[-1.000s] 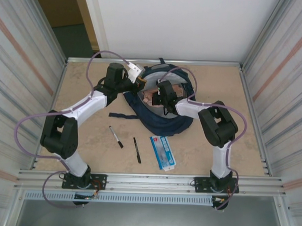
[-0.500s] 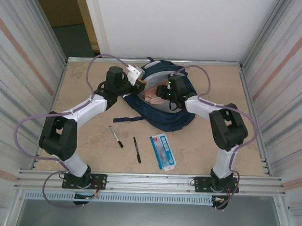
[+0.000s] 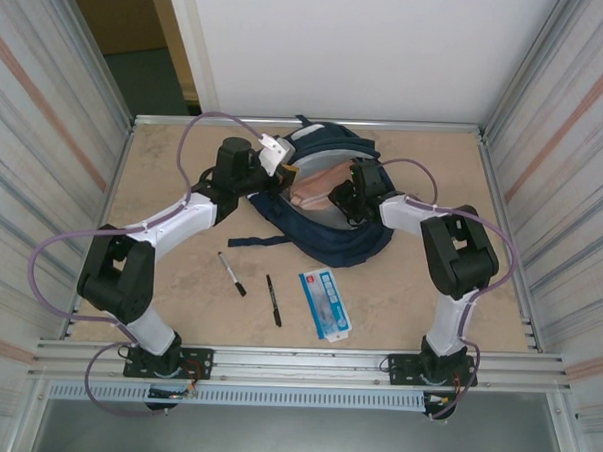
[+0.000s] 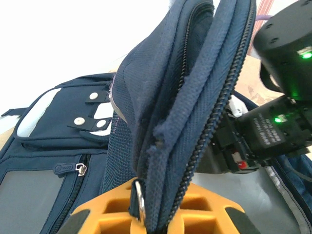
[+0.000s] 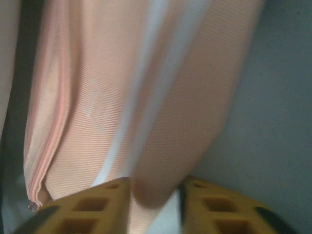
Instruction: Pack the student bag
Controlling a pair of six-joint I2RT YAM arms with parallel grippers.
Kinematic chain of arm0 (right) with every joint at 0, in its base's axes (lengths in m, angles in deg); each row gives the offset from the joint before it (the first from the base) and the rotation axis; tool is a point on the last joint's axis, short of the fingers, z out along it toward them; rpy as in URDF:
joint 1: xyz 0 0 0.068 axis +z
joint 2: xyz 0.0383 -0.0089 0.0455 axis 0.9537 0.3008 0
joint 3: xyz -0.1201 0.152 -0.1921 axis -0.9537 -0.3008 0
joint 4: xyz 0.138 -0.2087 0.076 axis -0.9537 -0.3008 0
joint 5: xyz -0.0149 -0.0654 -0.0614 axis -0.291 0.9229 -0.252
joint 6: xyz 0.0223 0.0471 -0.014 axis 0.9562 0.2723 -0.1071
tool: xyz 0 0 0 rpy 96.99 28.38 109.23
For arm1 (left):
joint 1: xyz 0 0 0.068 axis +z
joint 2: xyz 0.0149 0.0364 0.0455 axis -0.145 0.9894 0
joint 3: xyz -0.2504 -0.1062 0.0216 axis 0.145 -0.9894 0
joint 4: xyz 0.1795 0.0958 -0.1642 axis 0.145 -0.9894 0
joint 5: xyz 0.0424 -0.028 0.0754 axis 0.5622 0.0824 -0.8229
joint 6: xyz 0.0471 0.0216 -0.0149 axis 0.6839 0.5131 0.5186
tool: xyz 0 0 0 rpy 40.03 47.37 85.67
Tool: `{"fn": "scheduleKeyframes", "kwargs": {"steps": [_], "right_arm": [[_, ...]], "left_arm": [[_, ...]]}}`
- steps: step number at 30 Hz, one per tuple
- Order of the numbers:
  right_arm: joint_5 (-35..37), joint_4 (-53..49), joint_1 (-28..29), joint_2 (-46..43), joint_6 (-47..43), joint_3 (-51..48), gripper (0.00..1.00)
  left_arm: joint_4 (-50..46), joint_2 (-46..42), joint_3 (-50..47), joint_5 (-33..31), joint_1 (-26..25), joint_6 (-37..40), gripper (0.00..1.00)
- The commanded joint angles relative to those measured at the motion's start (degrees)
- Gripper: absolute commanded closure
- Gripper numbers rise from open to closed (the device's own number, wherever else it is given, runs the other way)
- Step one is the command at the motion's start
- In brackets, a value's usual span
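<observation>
Pens lie farthest to your left on the table (image 3: pixel 183 191). A capped marker (image 3: pixel 232 274) is angled toward the near edge, and a slimmer black pen (image 3: pixel 274 300) sits just beside it but apart from it. Next to them is a blue-and-white packet (image 3: pixel 324 304), also flat on the table, near the bag's lower edge without touching it.

Your left gripper (image 3: pixel 281 168) reaches in from the left to the bag's opening. On the left wrist camera the left gripper (image 4: pixel 156 217) is closed on the bag's zip edge (image 4: pixel 204 112). The navy fabric and zip teeth are pinched between the yellow fingers (image 4: pixel 112 209) and rise upright from them, which lifts that side of the mouth.

The student bag (image 3: pixel 330 249) sits at the far middle of the table, close to the back rail, with its main compartment gaping upward. Its front panel (image 4: pixel 58 126), with white patches and a zip pocket, faces your left wrist camera. A pink pouch (image 3: pixel 308 191) lies inside the open compartment.

Your right gripper (image 3: pixel 337 196) comes in from the right and dips into that same compartment at the pouch. On the right wrist camera, the fingers (image 5: pixel 83 209) of the right gripper (image 5: pixel 155 204) stand slightly apart with a fold of the pink pouch (image 5: pixel 97 97) filling the gap. The bag's grey lining (image 5: pixel 273 97) is to the right. You cannot tell from this whether they are actually clamping the fold.
</observation>
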Motion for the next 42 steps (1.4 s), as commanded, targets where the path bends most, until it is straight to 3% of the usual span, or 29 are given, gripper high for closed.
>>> {"fn": "scheduleKeyframes", "kwargs": {"steps": [1, 9, 18, 22, 29, 34, 37, 42], "right_arm": [[-1.93, 5.11, 0.46, 1.52, 3.38, 2.87, 0.86], [0.47, 16.23, 1.8, 5.3, 9.51, 3.62, 1.0], [4.62, 21.03, 2.42, 13.85, 11.93, 10.98, 1.0], [1.95, 23.86, 2.43, 15.82, 14.4, 12.16, 0.9], [-0.91, 20.07, 1.54, 8.41, 11.67, 5.81, 0.62], [-8.24, 23.24, 1.64, 2.09, 4.24, -1.76, 0.59], [-8.05, 24.74, 1.55, -2.62, 3.74, -7.87, 0.59], [-7.33, 15.9, 2.17, -12.38, -3.87, -12.89, 0.59]], "left_arm": [[9.24, -3.52, 1.97, 6.25, -1.14, 1.74, 1.0], [13.88, -3.5, 0.69, 8.59, -2.04, 3.36, 1.0], [14.67, -4.54, -0.41, 8.95, -2.21, 3.35, 1.0], [13.79, -5.25, -1.92, 6.42, -2.19, 3.92, 1.0], [13.56, -2.72, -4.95, -2.36, -1.21, 9.07, 1.0], [14.18, -0.12, -5.43, -5.17, -1.31, 8.9, 1.0], [17.19, 1.56, -6.92, -7.14, -1.58, 6.87, 1.0], [17.29, 2.53, -7.84, -7.48, -1.69, 6.38, 0.96]]}}
